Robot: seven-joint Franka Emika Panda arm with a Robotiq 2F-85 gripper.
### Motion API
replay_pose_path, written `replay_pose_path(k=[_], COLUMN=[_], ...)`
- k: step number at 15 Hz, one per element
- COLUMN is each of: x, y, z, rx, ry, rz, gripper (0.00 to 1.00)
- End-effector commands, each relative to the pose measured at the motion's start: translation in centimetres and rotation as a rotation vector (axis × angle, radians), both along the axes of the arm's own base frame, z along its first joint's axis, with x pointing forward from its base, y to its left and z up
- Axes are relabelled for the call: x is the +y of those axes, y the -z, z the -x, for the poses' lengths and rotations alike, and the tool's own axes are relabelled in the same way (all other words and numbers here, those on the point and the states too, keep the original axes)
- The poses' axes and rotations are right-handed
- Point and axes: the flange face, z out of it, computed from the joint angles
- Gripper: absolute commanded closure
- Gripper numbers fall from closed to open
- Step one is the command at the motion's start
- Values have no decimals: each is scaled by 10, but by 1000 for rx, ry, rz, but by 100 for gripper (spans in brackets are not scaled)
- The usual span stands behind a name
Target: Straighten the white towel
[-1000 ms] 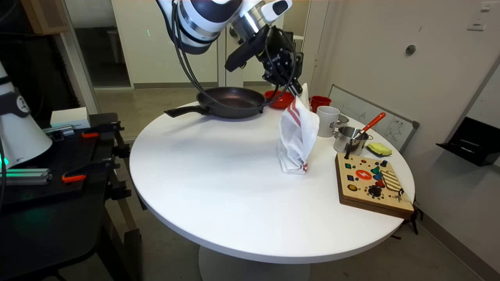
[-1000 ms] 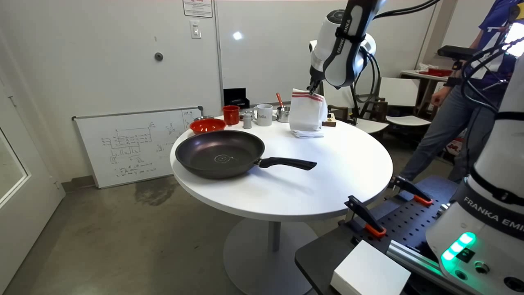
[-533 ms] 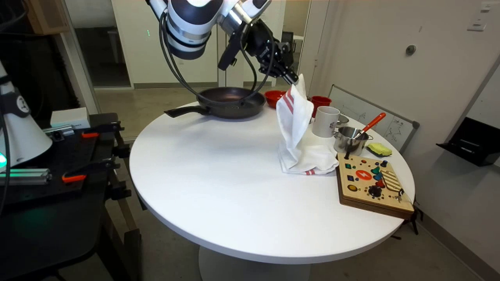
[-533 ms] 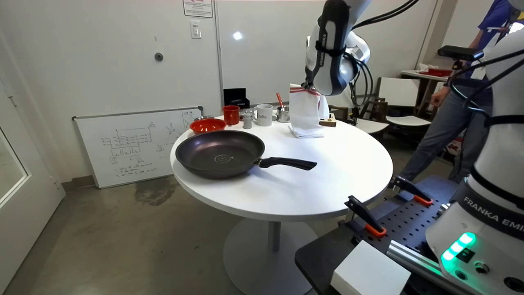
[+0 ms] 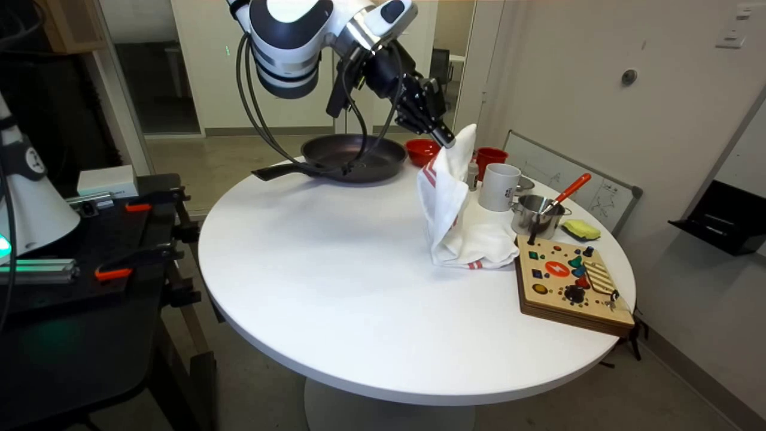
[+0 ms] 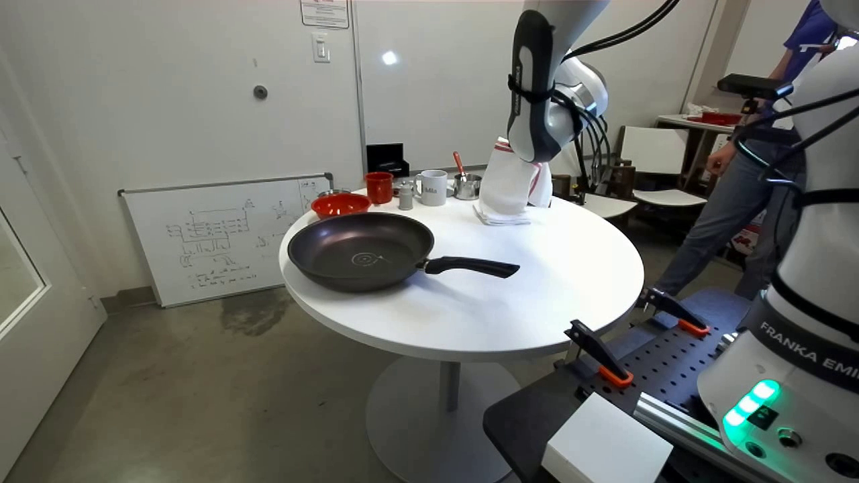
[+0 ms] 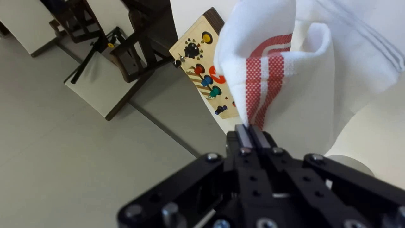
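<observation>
The white towel with red stripes (image 5: 446,203) hangs from my gripper, with its lower part resting folded and bunched on the round white table (image 5: 335,287). It also shows in an exterior view (image 6: 503,188), partly behind the arm. In the wrist view the towel (image 7: 303,107) curls, with its red stripes running up to the fingertips. My gripper (image 5: 446,140) is shut on a towel edge, above the table; it shows closely in the wrist view (image 7: 248,128). In the exterior view from the pan's side the fingertips are hidden by the arm.
A wooden board with knobs (image 5: 571,284) touches or nearly touches the towel's lower corner. A white mug (image 5: 499,187), a steel pot (image 5: 535,215), a red cup (image 5: 491,157) and a shaker (image 6: 405,196) stand behind it. A black pan (image 5: 353,158) and red bowl (image 5: 422,152) are at the far side.
My gripper has shifted left in an exterior view, rising and then dipping slightly. The towel's lower part has spread out toward the wooden board, and its held part now sags more.
</observation>
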Motion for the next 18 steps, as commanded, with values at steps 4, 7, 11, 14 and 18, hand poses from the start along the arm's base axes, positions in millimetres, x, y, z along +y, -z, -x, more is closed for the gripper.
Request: replay_pose_path(k=[4, 7, 11, 14, 18], x=[-42, -41, -8, 28, 72], y=[-51, -66, -50, -36, -1], z=[11, 26, 62, 75, 73], rx=[11, 29, 50, 100, 183], ry=[-285, -398, -578, -705, -870], rz=[-71, -98, -145, -179, -237], gripper=[94, 94, 94, 94, 94])
